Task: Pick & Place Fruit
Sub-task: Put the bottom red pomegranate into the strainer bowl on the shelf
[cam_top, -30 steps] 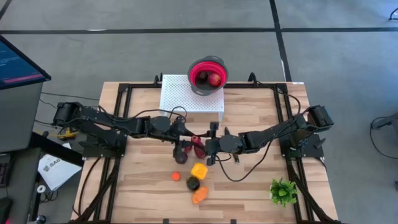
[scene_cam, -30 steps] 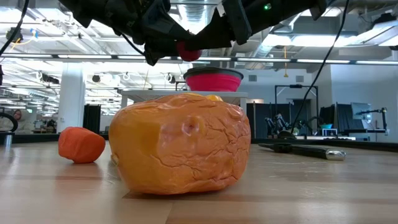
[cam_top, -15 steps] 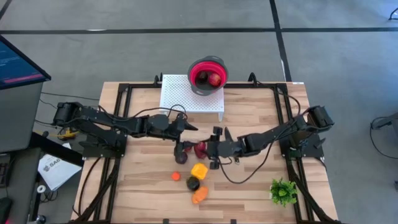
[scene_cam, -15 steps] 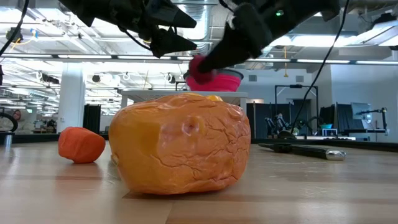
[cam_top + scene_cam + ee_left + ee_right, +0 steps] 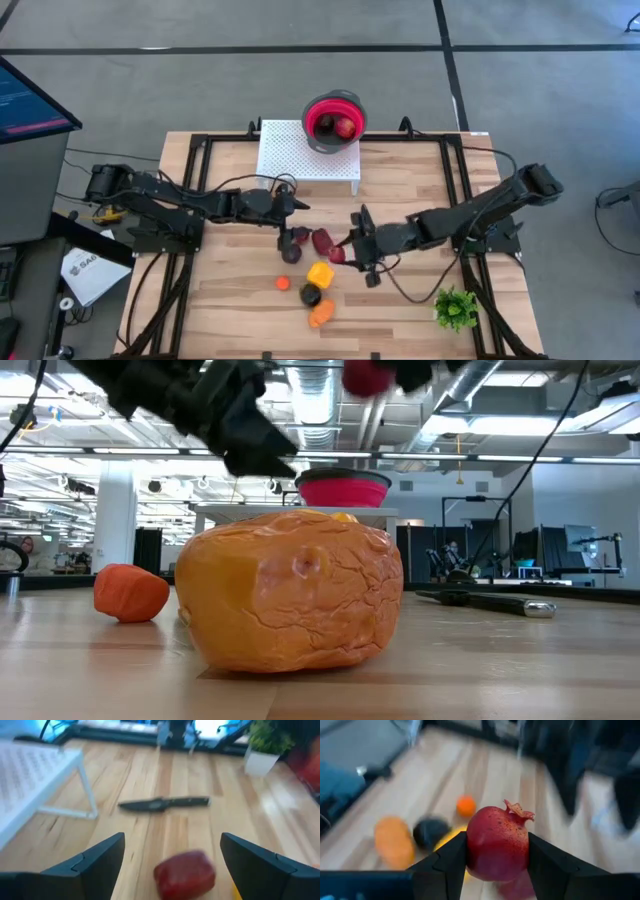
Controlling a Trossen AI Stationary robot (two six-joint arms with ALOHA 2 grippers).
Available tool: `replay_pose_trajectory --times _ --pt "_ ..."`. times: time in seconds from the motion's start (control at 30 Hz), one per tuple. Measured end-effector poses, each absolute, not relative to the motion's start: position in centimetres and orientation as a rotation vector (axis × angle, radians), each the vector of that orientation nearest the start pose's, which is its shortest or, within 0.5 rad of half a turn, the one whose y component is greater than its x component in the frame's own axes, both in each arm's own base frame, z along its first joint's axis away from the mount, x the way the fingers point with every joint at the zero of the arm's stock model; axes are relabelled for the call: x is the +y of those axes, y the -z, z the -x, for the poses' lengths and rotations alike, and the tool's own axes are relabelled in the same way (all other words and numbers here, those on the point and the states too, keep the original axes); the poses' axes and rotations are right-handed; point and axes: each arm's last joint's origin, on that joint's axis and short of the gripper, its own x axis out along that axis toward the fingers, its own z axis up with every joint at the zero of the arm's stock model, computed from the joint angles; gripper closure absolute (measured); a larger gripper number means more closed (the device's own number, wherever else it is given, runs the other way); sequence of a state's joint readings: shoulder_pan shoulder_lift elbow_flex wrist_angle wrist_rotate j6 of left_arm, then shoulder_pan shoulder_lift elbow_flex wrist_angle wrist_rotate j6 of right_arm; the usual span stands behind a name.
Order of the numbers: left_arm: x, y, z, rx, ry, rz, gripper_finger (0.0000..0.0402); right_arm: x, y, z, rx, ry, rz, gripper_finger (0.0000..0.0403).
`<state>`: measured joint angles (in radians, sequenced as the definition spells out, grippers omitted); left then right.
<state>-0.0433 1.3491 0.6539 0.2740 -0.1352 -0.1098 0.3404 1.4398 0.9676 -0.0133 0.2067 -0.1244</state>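
Note:
My right gripper (image 5: 346,250) is shut on a red pomegranate (image 5: 497,845) above the table's middle. Beneath and beside it on the wood lie a red fruit (image 5: 322,240), two dark purple ones (image 5: 291,252), a yellow one (image 5: 320,273), a small orange one (image 5: 283,283), a blackish-green one (image 5: 310,295) and an orange one (image 5: 321,315). My left gripper (image 5: 299,208) hangs open just left of the group, with the red fruit (image 5: 185,872) on the table ahead of its fingers. A red bowl (image 5: 334,120) holding fruit sits on a white stand (image 5: 300,158). My right gripper pinches the pomegranate's two opposite sides (image 5: 470,851) between its fingers (image 5: 445,867). The fingers slant downward, coming from the table's right. The fruit is lifted clear of the table, its crown (image 5: 519,811) sticking out past the fingers.
A black-handled knife (image 5: 165,803) lies on the wood right of the fruit. A green plant sprig (image 5: 455,308) stands near the front right corner. Black frame rails (image 5: 190,200) run along the table's sides. Bare wood lies at the front left.
My left gripper has opened and let go of the pomegranate, then sunk a little. My right gripper, shut on the fruit, has drawn it away toward the table's right and near edge and lifted it higher, tipping as it went.

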Motion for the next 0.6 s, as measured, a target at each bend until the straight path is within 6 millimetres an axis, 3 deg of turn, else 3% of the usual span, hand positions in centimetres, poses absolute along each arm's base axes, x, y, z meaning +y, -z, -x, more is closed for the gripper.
replay_pose_trajectory --times 0.1,0.2,0.37,0.6 --pt "-0.8 -19.6 -26.9 0.433 -0.124 0.082 0.0087 8.4 -28.8 -30.0 0.301 -0.117 0.287 0.0229" --pt "-0.7 -18.5 -26.2 0.411 -0.130 0.116 0.0091 5.5 -30.7 -30.3 0.180 -0.012 0.262 0.0222" --pt "-0.7 -17.5 -25.3 0.353 -0.132 0.155 0.0093 -1.5 -31.4 -31.1 0.118 0.256 0.127 0.0221" --pt "-0.7 -17.6 -25.3 0.311 -0.128 0.160 0.0093 -11.0 -32.1 -32.8 0.190 0.534 0.041 0.0231"
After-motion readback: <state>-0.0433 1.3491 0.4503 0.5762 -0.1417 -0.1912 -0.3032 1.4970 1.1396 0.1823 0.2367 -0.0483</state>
